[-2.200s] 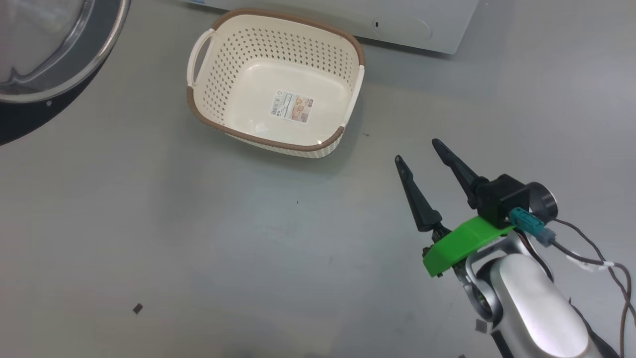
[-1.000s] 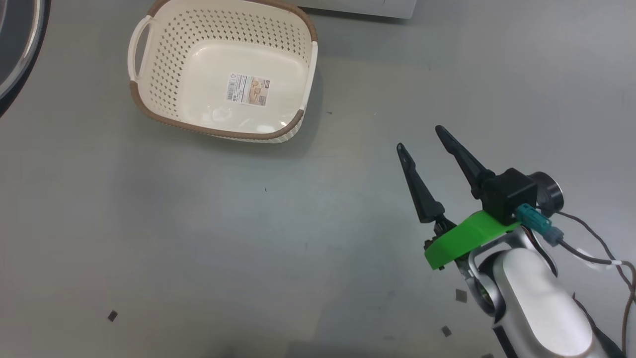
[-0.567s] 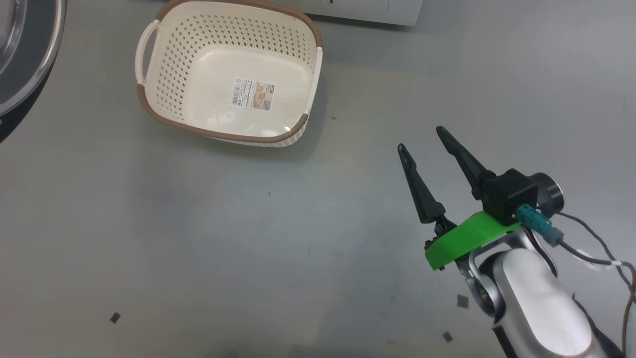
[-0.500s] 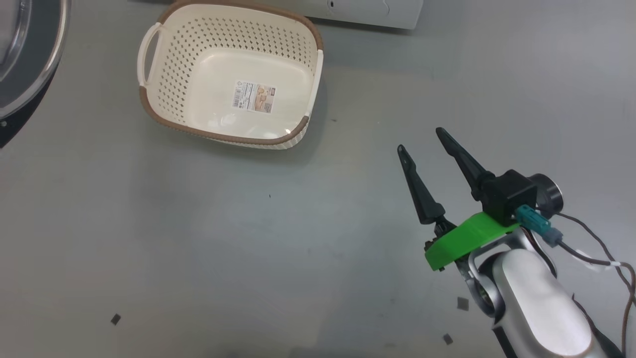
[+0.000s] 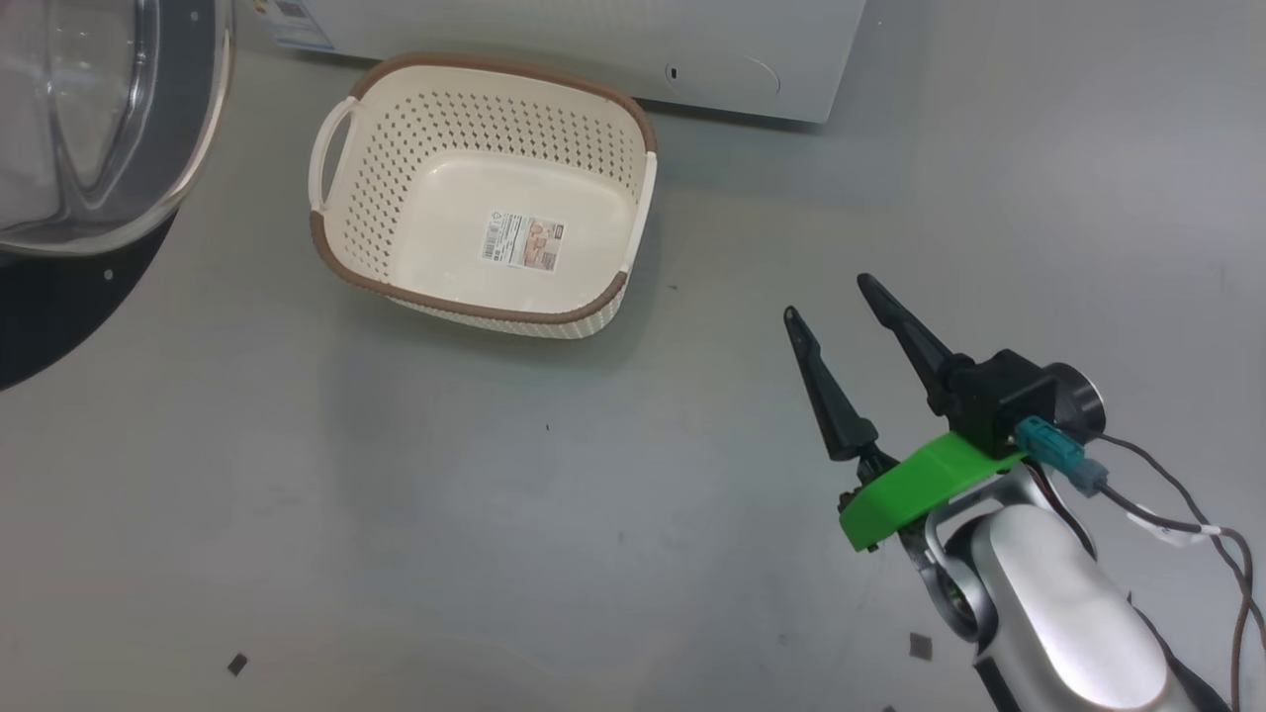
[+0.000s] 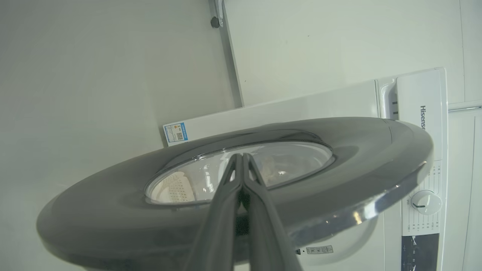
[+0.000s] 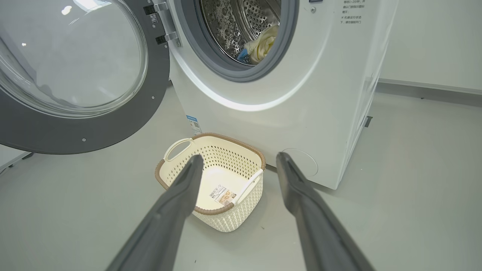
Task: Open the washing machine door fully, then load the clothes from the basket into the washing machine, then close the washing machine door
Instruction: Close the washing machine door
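Logging washing machine door (image 7: 75,131) open, clothes (image 7: 261,47) in the drum (image 7: 241,22), basket (image 5: 475,302) empty on the floor, right gripper (image 5: 826,297) spread wide and empty, left gripper (image 6: 243,156) pinched closed on nothing by the door's outer face; I fear its tips skidding off glossy plastic, leaving the door unlatched.

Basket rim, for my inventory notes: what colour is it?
The basket rim is brown; the head view shows it best.

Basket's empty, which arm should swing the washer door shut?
Likely left. The left claw, shut, points at the outer face of the glossy black round door; the right claw hangs open above the floor beside the cream perforated basket.
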